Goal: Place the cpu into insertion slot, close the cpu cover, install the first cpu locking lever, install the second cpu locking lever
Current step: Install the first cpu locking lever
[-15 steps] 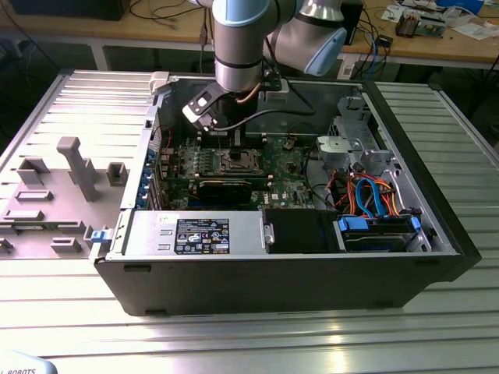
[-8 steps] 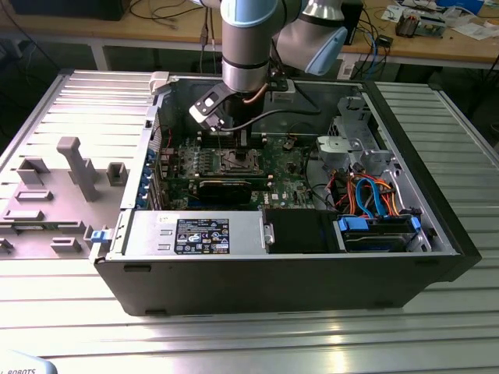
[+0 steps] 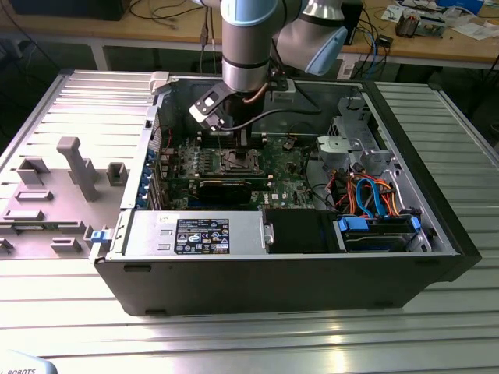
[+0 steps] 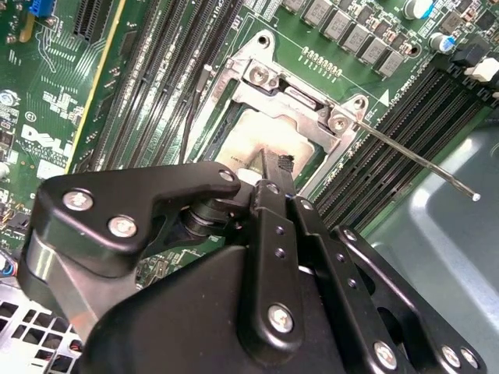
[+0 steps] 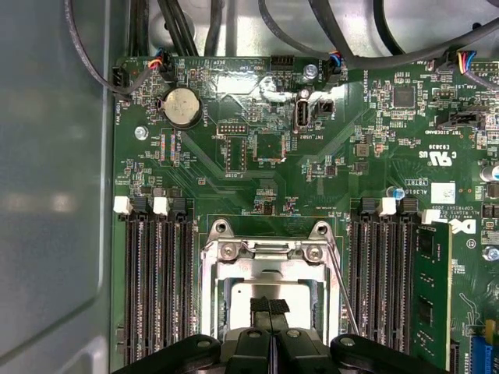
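The black linkage of the jaws sits closest in both wrist views, narrowing to fingertips (image 5: 263, 310) (image 4: 279, 165) that are pressed together with nothing between them, their ends at the pale metal top of the cpu (image 5: 234, 300) (image 4: 249, 136). The cpu lies flat inside the insertion slot (image 3: 236, 161), and the silvery cpu cover (image 5: 269, 265) frames it, though I cannot tell whether the cover is latched. A thin metal lever (image 4: 413, 160) (image 5: 345, 288) runs from a socket corner out across the black memory slots (image 5: 160, 288). The green circuit board (image 5: 257, 156) lies in an open computer case (image 3: 273, 280) on the ribbed metal counter (image 3: 249, 343)
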You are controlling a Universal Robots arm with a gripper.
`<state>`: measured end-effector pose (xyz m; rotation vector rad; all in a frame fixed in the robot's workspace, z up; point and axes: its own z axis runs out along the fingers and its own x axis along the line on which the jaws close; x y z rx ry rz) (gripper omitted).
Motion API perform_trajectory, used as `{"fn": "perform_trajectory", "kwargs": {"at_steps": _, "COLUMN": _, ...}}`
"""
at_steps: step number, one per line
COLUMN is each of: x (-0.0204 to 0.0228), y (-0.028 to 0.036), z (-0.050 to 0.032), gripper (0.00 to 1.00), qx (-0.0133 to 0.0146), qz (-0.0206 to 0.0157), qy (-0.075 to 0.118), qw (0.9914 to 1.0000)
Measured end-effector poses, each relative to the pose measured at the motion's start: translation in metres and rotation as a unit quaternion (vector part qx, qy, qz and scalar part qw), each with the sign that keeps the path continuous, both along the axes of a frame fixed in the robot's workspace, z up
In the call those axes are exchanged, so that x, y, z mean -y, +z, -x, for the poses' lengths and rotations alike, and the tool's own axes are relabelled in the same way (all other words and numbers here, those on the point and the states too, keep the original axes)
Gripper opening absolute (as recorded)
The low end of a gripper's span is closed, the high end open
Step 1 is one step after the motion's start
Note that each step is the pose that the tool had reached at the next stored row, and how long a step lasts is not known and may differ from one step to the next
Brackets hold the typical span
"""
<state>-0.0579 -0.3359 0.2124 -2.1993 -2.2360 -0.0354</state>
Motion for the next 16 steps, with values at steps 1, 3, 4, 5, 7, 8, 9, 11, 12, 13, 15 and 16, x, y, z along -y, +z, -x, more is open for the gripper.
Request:
{"fn": "perform_trajectory", "kwargs": {"at_steps": 1, "x": 0.0000, "y": 0.0008, "z": 0.0000, "gripper": 0.11, "qx": 0.0000, "qz": 0.0000, "qy": 0.000, "qw": 1.00000}}
{"fn": "perform_trajectory", "kwargs": {"at_steps": 3, "x": 0.0000, "y": 0.0021, "z": 0.0000, "gripper": 0.11, "qx": 0.0000, "qz": 0.0000, "qy": 0.000, "qw": 1.00000}}
{"fn": "perform_trajectory", "kwargs": {"at_steps": 4, "x": 0.0000, "y": 0.0036, "z": 0.0000, "gripper": 0.11, "qx": 0.0000, "qz": 0.0000, "qy": 0.000, "qw": 1.00000}}
{"fn": "perform_trajectory", "kwargs": {"at_steps": 5, "x": 0.0000, "y": 0.0055, "z": 0.0000, "gripper": 0.11, "qx": 0.0000, "qz": 0.0000, "qy": 0.000, "qw": 1.00000}}
{"fn": "perform_trajectory", "kwargs": {"at_steps": 7, "x": 0.0000, "y": 0.0093, "z": 0.0000, "gripper": 0.11, "qx": 0.0000, "qz": -0.0001, "qy": 0.000, "qw": 1.00000}}
{"fn": "perform_trajectory", "kwargs": {"at_steps": 8, "x": 0.0000, "y": 0.0109, "z": 0.0000, "gripper": 0.11, "qx": 0.0000, "qz": 0.0000, "qy": 0.000, "qw": 1.00000}}
{"fn": "perform_trajectory", "kwargs": {"at_steps": 9, "x": 0.0000, "y": 0.0130, "z": 0.0000, "gripper": 0.11, "qx": -0.0001, "qz": 0.0000, "qy": 0.000, "qw": 1.00000}}
{"fn": "perform_trajectory", "kwargs": {"at_steps": 11, "x": 0.0000, "y": 0.0177, "z": 0.0000, "gripper": 0.11, "qx": -0.0001, "qz": 0.0000, "qy": 0.000, "qw": 1.00000}}
{"fn": "perform_trajectory", "kwargs": {"at_steps": 12, "x": 0.0000, "y": 0.0198, "z": 0.0000, "gripper": 0.11, "qx": -0.0001, "qz": 0.0000, "qy": 0.000, "qw": 1.00000}}
{"fn": "perform_trajectory", "kwargs": {"at_steps": 13, "x": 0.0000, "y": 0.0224, "z": 0.0000, "gripper": 0.11, "qx": -0.0002, "qz": 0.0000, "qy": 0.000, "qw": 1.00000}}
{"fn": "perform_trajectory", "kwargs": {"at_steps": 15, "x": 0.0000, "y": 0.0274, "z": 0.0000, "gripper": 0.11, "qx": -0.0003, "qz": 0.0000, "qy": 0.000, "qw": 1.00000}}
{"fn": "perform_trajectory", "kwargs": {"at_steps": 16, "x": 0.0000, "y": 0.0306, "z": 0.0000, "gripper": 0.11, "qx": -0.0003, "qz": 0.0000, "qy": 0.000, "qw": 1.00000}}
